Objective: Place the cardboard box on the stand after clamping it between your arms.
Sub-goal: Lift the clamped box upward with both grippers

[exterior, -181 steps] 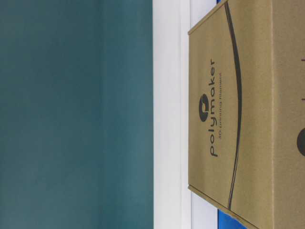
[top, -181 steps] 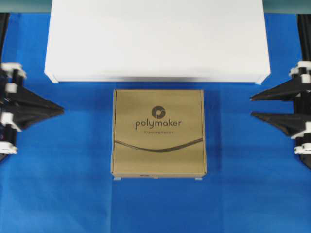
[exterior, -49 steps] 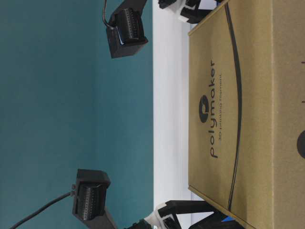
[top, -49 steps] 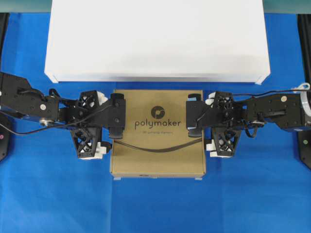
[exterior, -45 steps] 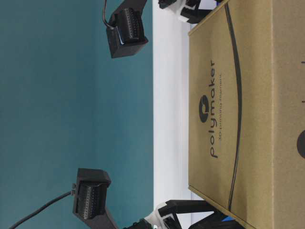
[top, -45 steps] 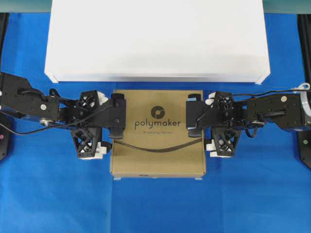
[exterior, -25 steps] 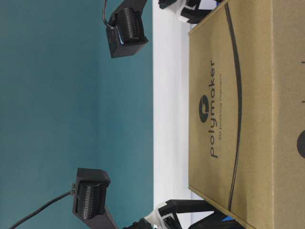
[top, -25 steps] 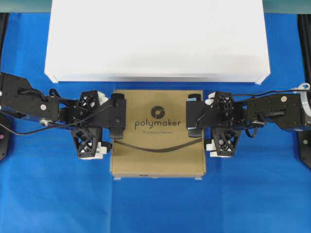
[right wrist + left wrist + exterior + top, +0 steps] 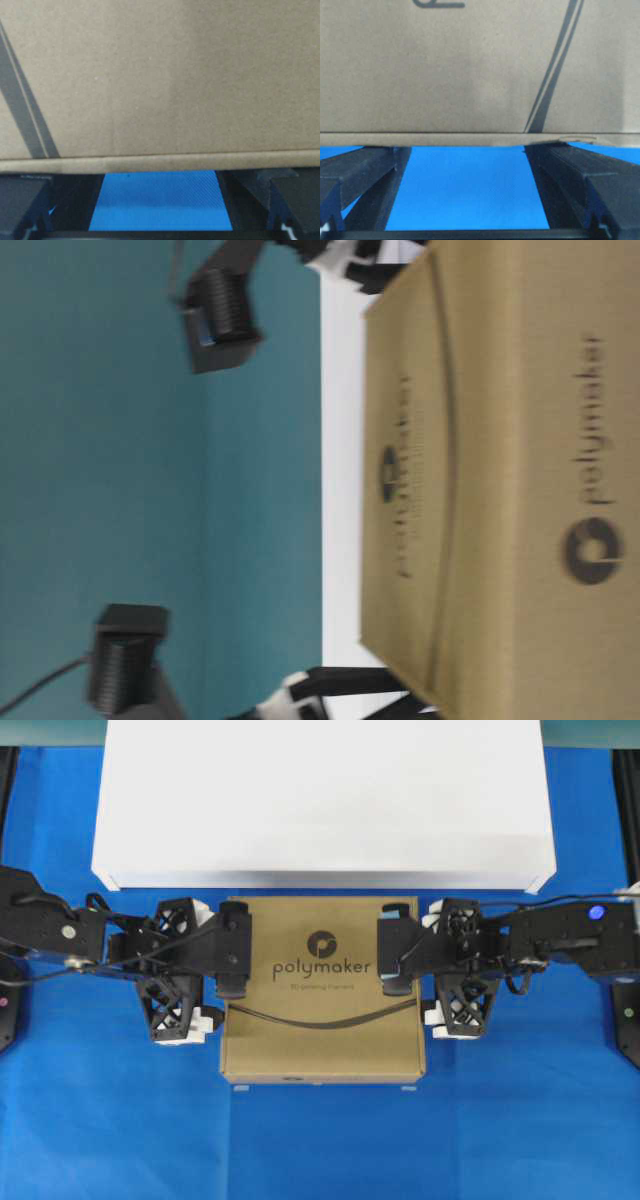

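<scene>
Clamp: left gripper (image 9: pixel 205 982) and right gripper (image 9: pixel 430 978), fingers spread, press the cardboard box (image 9: pixel 322 1020) sides.
Remaining: setting it on the stand (image 9: pixel 325 780) beyond the box.

Readable text: "polymaker" in dark lowercase on top face of the cardboard box (image 9: pixel 322 990), centred, under a round emblem. Small line of print just below it, too fine to read. Table-level view: "polymaker" plus round emblem repeated on the box's side face (image 9: pixel 590 440); top-face print blurred there. Wrist views: only partial dark strokes, nothing legible.
</scene>
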Controlling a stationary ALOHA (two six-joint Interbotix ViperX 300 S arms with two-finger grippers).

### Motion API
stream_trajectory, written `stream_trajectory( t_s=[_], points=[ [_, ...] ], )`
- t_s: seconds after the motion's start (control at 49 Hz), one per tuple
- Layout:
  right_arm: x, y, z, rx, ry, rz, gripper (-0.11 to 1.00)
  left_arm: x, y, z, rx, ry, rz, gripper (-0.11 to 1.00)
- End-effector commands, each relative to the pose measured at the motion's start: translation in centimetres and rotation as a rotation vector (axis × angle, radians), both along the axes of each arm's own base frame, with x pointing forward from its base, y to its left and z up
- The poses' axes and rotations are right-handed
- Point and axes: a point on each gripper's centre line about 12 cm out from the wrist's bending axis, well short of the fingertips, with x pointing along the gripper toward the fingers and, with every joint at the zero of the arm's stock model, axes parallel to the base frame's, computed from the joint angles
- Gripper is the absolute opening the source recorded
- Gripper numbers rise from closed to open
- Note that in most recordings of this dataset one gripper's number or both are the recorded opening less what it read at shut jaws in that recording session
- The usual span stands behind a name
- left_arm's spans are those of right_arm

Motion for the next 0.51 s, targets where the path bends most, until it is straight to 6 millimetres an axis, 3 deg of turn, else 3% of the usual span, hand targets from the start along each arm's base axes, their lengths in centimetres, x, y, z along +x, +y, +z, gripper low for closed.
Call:
stream_trajectory(
  t_s=[0.0,0.286,0.49],
  points=[
    [1.9,-0.2,5.1,-0.001,-0.112,-0.011,0.99,1.6,0.0,5.2,0.006,-0.118,0.0,0.88],
    [1.3,0.0,9.7,0.003,-0.111,-0.012,0.99,1.3,0.5,12.6,0.012,-0.109,0.023,0.88],
    [1.3,0.1,12.7,0.007,-0.11,-0.013,0.99,1.2,0.6,14.8,0.012,-0.085,0.03,0.88]
  ],
)
